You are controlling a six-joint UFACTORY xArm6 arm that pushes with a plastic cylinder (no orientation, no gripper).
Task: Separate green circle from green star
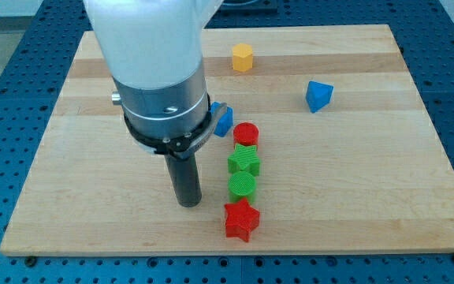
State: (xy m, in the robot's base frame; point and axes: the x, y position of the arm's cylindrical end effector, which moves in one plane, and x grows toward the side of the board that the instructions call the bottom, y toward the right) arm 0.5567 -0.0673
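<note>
my tip [187, 202] rests on the desk [353, 173], near the green circle [243, 185] on its left; there is no claw. the circle sits in a column, touching the green star [244, 162] above and the red star [241, 219] below

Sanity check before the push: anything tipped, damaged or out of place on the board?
Nothing stands out. The red circle, green star, green circle and red star sit upright in a tight column; my tip is just to the view's left of the green circle.
</note>
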